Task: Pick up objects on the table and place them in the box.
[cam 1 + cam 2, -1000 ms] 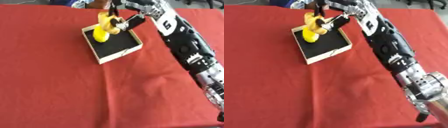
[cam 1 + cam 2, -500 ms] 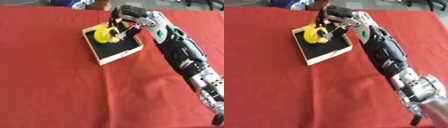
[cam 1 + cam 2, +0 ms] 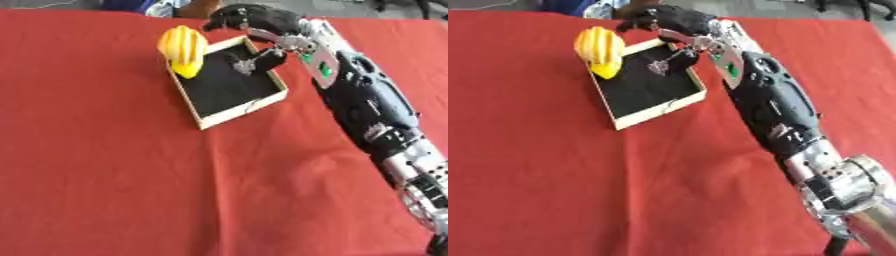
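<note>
In the left eye view we log the yellow rounded object [image 3: 183, 49] leaning on the far-left wall of the shallow pale-walled, black-lined box [image 3: 248, 106]; in the right eye view, the right hand [image 3: 667, 21] hovers above it, fingers curled on nothing.

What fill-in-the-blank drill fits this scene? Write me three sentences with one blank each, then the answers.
1. The cloth on the table is ____ in colour.
2. The yellow object leans on the box's far-____ corner.
3. The arm reaching over the box ends in the robot's ____ hand.

Missing words: red; left; right
</note>
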Controlling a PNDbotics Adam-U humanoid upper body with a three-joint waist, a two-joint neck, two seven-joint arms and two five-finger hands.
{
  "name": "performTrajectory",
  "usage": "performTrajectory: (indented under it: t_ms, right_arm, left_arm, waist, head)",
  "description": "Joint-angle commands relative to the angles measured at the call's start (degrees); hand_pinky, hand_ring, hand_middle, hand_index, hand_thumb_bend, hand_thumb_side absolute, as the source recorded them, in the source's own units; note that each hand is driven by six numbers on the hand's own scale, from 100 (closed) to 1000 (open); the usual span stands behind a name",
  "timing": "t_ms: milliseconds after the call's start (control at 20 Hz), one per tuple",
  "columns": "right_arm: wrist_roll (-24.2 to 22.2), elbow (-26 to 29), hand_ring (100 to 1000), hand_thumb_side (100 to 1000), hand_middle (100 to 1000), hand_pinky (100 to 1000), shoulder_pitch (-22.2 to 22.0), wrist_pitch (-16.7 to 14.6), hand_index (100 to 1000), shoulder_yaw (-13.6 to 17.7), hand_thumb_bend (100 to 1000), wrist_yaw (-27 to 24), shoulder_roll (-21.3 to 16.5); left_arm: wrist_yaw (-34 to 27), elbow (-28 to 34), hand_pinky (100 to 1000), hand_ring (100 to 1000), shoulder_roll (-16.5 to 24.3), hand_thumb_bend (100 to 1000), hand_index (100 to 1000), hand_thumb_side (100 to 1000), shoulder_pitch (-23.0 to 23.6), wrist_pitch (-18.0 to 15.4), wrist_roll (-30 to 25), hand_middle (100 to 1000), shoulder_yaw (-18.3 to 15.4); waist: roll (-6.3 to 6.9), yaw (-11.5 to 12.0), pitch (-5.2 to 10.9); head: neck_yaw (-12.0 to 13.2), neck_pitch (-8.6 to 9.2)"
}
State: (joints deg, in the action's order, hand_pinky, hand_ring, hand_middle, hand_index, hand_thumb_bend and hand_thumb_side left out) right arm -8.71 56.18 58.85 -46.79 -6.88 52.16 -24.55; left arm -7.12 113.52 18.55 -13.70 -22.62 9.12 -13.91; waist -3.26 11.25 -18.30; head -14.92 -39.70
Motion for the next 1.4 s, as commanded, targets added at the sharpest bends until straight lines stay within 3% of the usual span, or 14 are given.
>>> performTrajectory:
  t_ms: [50,400,750,900,950,1000,1050,1250,1400]
  right_arm:
    - [-0.74,3.45,966,189,849,978,0.44,0.2,950,0.87,100,1.11,-2.23]
    - [-2.78,6.74,955,100,841,967,-0.36,0.62,939,1.73,100,-1.49,-3.26]
    - [-3.47,10.19,930,100,827,944,-1.03,3.05,923,2.62,100,-5.89,-4.09]
    - [-1.22,14.6,887,100,808,915,-1.84,7.19,898,4.07,100,-15.05,-5.14]
    - [-0.82,16.68,872,174,799,909,-2.3,9.19,888,4.31,100,-19.09,-5.77]
    - [-0.51,19.17,857,371,790,905,-2.96,11.24,878,4.61,100,-23.91,-6.59]
    - [-0.6,21.75,847,429,783,903,-3.7,13.22,871,4.83,100,-28.59,-7.58]
    - [-1.59,34.82,834,437,770,898,-8.71,20.05,854,6.88,100,-45.77,-13.66]
    - [-0.07,44.16,825,364,760,892,-14.08,22.16,843,9.74,100,-53.92,-18.41]
  left_arm:
    - [-0.1,1.07,902,737,0.53,195,877,763,-0.52,0.03,-0.23,815,0.0]
    - [-0.15,1.07,900,731,0.46,194,876,763,-0.43,0.13,-0.27,810,0.01]
    - [-0.09,1.07,899,730,0.43,193,876,762,-0.27,0.09,-0.29,810,-0.07]
    - [0.0,1.07,899,730,0.65,188,876,762,-0.33,-0.08,-0.1,810,-0.17]
    - [0.06,1.07,899,730,0.73,187,876,761,-0.32,-0.11,-0.02,810,-0.2]
    - [0.15,1.07,898,730,0.87,185,876,761,-0.3,-0.18,0.08,810,-0.25]
    - [0.24,1.07,898,730,1.01,184,875,760,-0.27,-0.26,0.19,810,-0.3]
    - [0.73,1.07,897,730,1.54,181,875,759,-0.04,-0.63,0.88,810,-0.67]
    - [1.13,1.07,896,729,1.78,178,875,757,0.06,-0.87,1.42,810,-0.98]
  waist:
    - [0.44,-0.12,1.05]
    - [0.61,-0.57,1.1]
    - [0.92,-0.63,1.03]
    - [1.02,-0.7,1.0]
    - [1.03,-0.73,0.99]
    - [1.03,-0.79,0.98]
    - [1.03,-0.84,0.97]
    - [1.06,-1.14,0.81]
    - [1.14,-1.46,0.62]
  head:
    - [0.23,0.58]
    - [0.63,0.65]
    - [0.77,0.64]
    - [1.31,0.62]
    - [1.54,0.62]
    - [1.84,0.64]
    - [2.09,0.66]
    - [3.19,0.9]
    - [4.02,1.18]
